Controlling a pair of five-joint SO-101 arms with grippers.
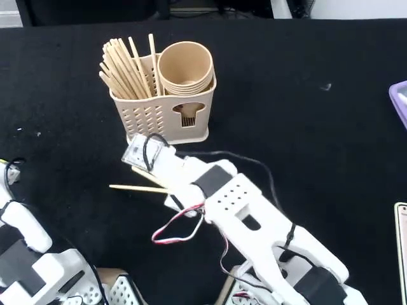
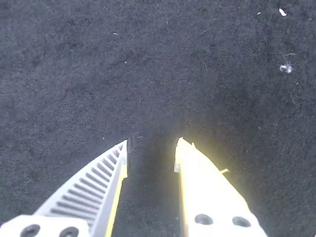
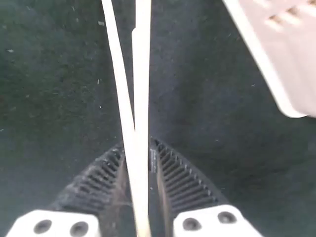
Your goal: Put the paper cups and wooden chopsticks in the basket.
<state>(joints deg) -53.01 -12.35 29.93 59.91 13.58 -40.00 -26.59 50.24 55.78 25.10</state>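
The right gripper (image 3: 137, 145) is closed narrowly on two wooden chopsticks (image 3: 142, 74), just in front of the basket (image 1: 152, 117), where the paper cups (image 1: 186, 63) are stacked. If the pair is pinched unevenly, one stick could be dropped or caught on the basket's rim. The left gripper (image 2: 152, 143) is parted, well away from the basket.

one basket (image 1: 159, 117), two loose chopsticks (image 1: 137, 188)

The basket (image 1: 162, 117) stands just beyond my right gripper (image 3: 137, 148), its compartments crowded with chopsticks (image 1: 124, 67) and stacked cups (image 1: 186, 67), while black table (image 1: 305, 127) on either side gives me room to pass.
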